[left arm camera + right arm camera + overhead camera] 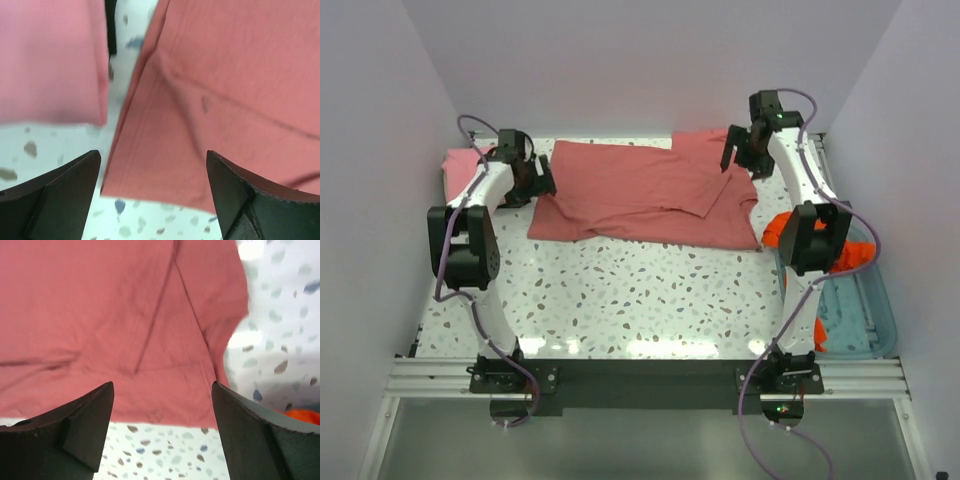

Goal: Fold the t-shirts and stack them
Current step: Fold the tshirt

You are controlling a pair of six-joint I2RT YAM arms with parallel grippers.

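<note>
A dusty rose-red t-shirt [640,195] lies partly folded across the back of the speckled table [620,300]. My left gripper [542,180] hovers over its left edge, and my right gripper [735,150] over its right back corner. In the left wrist view the rose-red t-shirt [220,100] lies below my open left gripper [152,190], with a lighter pink t-shirt [50,60] beside it. In the right wrist view my right gripper [162,425] stands open above the rose-red t-shirt. Neither gripper holds anything. The pink t-shirt [460,165] rests at the far left. An orange t-shirt [788,230] hangs over the tray.
A pale blue see-through plastic tray [865,310] sits at the table's right edge, behind my right arm. White walls close in the table on the left, back and right. An orange patch [302,416] shows at the right wrist view's edge.
</note>
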